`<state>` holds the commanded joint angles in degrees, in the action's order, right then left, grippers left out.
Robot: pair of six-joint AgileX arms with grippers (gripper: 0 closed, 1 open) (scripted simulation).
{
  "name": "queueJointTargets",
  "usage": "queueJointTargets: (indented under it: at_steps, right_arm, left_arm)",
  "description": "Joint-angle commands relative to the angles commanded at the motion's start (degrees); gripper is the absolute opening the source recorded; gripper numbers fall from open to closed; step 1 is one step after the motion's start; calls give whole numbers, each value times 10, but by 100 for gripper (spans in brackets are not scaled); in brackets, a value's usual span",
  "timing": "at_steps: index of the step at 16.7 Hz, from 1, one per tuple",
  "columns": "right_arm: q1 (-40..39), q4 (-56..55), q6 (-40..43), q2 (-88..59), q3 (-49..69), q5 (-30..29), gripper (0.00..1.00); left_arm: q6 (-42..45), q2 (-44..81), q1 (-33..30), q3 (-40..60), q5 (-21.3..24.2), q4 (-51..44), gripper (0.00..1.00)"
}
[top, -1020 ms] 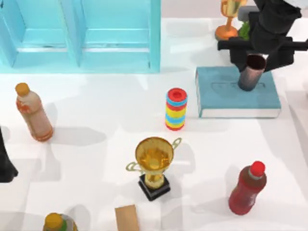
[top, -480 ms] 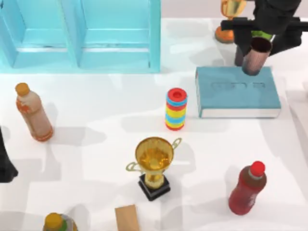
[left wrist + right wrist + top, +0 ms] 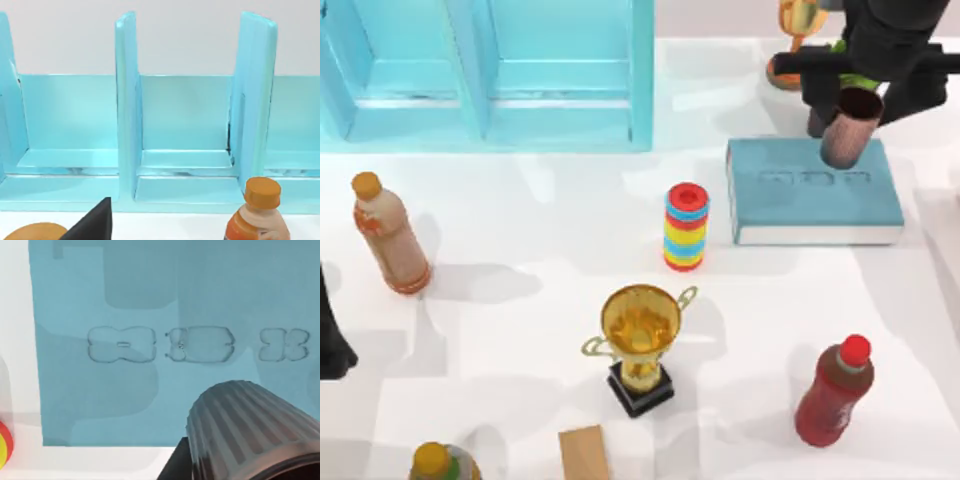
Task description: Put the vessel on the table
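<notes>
One small dark copper-brown metallic tumbler (image 3: 848, 126) is hanging in the upper right of the top view, gripped by the right tool (image 3: 851, 93) of the AgileX pair, whose black fingers are clamping it from both sides near the rim. The tumbler is tilting, its long axis leaning so that the dark reddish mouth is facing up and toward the right while its base is pointing down at the far edge of the single teal-blue book (image 3: 812, 192) lying flat on the white tabletop (image 3: 520, 330); whether the base is touching the cover cannot be told. In the right wrist view the tumbler's ribbed wall (image 3: 245, 432) is showing above the book's embossed cover (image 3: 125, 315). Counting the rest: three bottles, namely a pale orange-capped one (image 3: 388, 235) at left, a red-capped dark red one (image 3: 834, 392) at lower right, and an orange-capped one (image 3: 442, 464) at the bottom edge; two gold trophy cups (image 3: 640, 345) (image 3: 796, 40); one striped stack of coloured discs (image 3: 686, 227); one light blue cabinet (image 3: 490, 70). The left arm (image 3: 332, 335) is sitting parked at the left edge; its tool's state cannot be told.
</notes>
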<state>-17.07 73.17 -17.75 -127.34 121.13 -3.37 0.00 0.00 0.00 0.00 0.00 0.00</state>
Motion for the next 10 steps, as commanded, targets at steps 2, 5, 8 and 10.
queueJointTargets:
  at_steps: [2, 5, 8, 10]
  right_arm:
    - [-15, -12, -12, 46, -69, -6, 0]
    - [-38, -33, -33, 128, -194, -18, 0]
    - [-58, -54, -52, 197, -275, -28, 0]
    - [-64, -62, -58, 220, -299, -32, 0]
  left_arm:
    - [0, 0, 0, 0, 0, 0, 100]
    - [0, 0, 0, 0, 0, 0, 100]
    - [0, 0, 0, 0, 0, 0, 100]
    - [0, 0, 0, 0, 0, 0, 100]
